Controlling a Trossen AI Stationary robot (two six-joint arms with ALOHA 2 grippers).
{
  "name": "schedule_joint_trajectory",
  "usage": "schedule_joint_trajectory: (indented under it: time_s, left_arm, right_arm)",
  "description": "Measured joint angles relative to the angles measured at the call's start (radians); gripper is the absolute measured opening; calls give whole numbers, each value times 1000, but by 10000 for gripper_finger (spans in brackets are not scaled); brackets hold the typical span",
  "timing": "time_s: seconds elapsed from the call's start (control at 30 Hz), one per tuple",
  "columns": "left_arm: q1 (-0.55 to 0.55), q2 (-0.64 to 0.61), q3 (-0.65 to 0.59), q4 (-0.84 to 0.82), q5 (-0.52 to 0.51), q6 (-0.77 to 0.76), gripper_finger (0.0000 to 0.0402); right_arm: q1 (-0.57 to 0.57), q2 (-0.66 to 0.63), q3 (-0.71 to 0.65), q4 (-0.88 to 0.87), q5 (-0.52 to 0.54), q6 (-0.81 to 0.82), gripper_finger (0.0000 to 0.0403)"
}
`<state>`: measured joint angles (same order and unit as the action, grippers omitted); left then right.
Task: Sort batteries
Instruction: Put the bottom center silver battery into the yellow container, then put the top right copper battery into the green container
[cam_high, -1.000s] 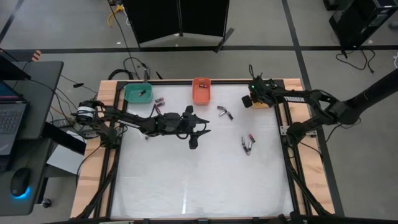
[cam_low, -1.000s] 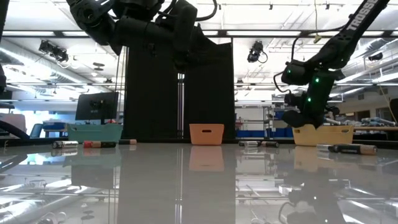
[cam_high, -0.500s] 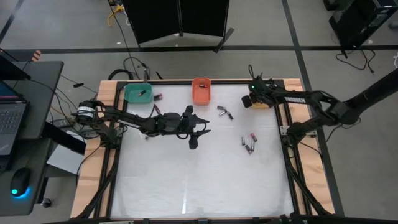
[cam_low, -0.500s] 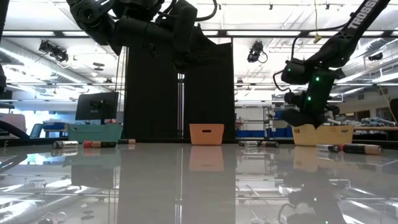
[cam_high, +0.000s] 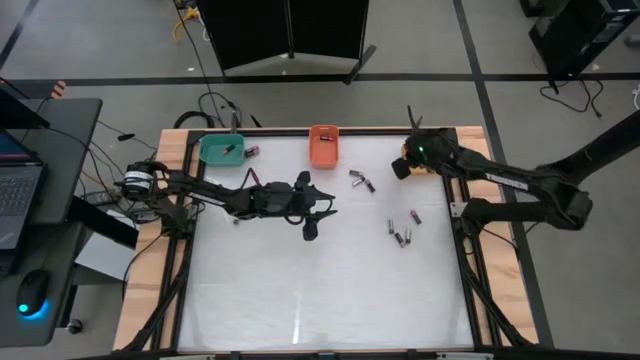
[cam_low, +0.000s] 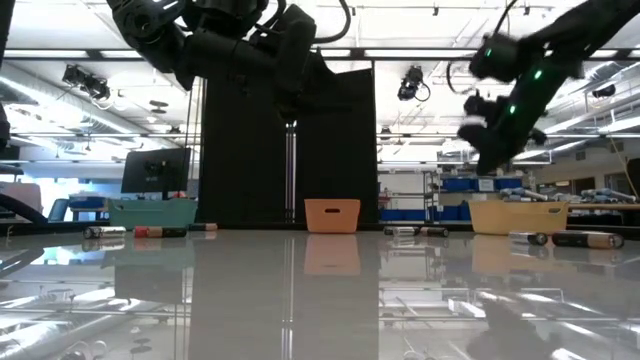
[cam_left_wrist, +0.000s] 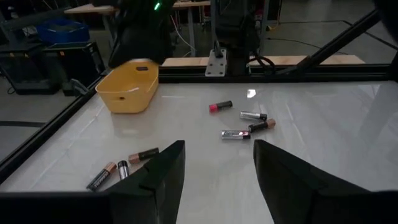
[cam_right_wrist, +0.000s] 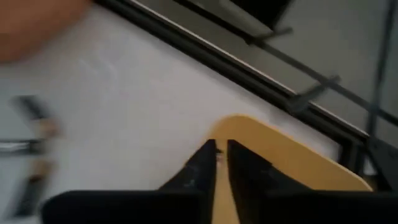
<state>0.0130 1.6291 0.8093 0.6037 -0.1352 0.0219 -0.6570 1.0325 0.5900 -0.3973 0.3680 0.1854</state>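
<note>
Batteries lie loose on the white table: a cluster (cam_high: 401, 232) (cam_left_wrist: 247, 124) right of centre, three near the orange bin (cam_high: 323, 146), and two (cam_high: 252, 152) beside the green bin (cam_high: 221, 150), which holds another. My left gripper (cam_high: 312, 216) (cam_left_wrist: 214, 174) hangs open over the table's middle, well above it, holding nothing. My right gripper (cam_high: 404, 166) (cam_right_wrist: 217, 163) hovers over the yellow bin (cam_left_wrist: 127, 87) (cam_right_wrist: 292, 155), its fingers a narrow gap apart with nothing plainly between them.
The three bins stand along the far edge: green at left, orange in the middle, yellow (cam_low: 510, 215) at right. A black frame rail (cam_left_wrist: 280, 70) borders the table. More batteries (cam_low: 150, 232) lie at far left in the low view. The near half is bare white surface.
My right gripper has risen from just above the yellow bin to well above it, and its arm has swung outward. The left arm has kept still.
</note>
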Motion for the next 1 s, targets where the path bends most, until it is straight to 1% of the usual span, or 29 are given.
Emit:
schedule_joint_trajectory:
  time_s: [0.07, 0.1, 0.23, 0.33, 0.47, 0.57, 0.7, 0.8, 0.9, 1.0]
  left_arm:
    - [0, 0, 0, -3, 0, 0, 198]
    - [0, 0, 0, -3, 0, 1, 198]
    - [0, 0, 0, -5, -1, 14, 198]
    - [0, 0, 0, -5, -1, 23, 198]
    - [0, 0, 0, -5, -1, 27, 198]
    - [0, 0, 0, -11, -1, 30, 198]
    - [0, 0, 0, -39, -1, 31, 198]
    - [0, 0, 0, -70, -1, 31, 198]
    - [0, 0, 0, -98, -1, 31, 198]
    - [0, 0, 0, -112, -6, 31, 198]
  right_arm:
    - [65, -51, 0, -31, -16, 23, 13]
    - [101, -71, 0, -45, -23, 37, 10]
    - [250, -112, 0, -102, -44, 137, 24]
    - [362, -109, 0, -138, -50, 226, 29]
    - [502, -84, 0, -153, -52, 354, 17]
    - [586, -63, 0, -152, -52, 449, 17]
    - [666, -36, 0, -151, -52, 517, 39]
    - [699, -15, 0, -141, -51, 561, 59]
    - [717, 27, 0, -80, -29, 572, 78]
    - [715, 91, 0, 16, -21, 549, 96]
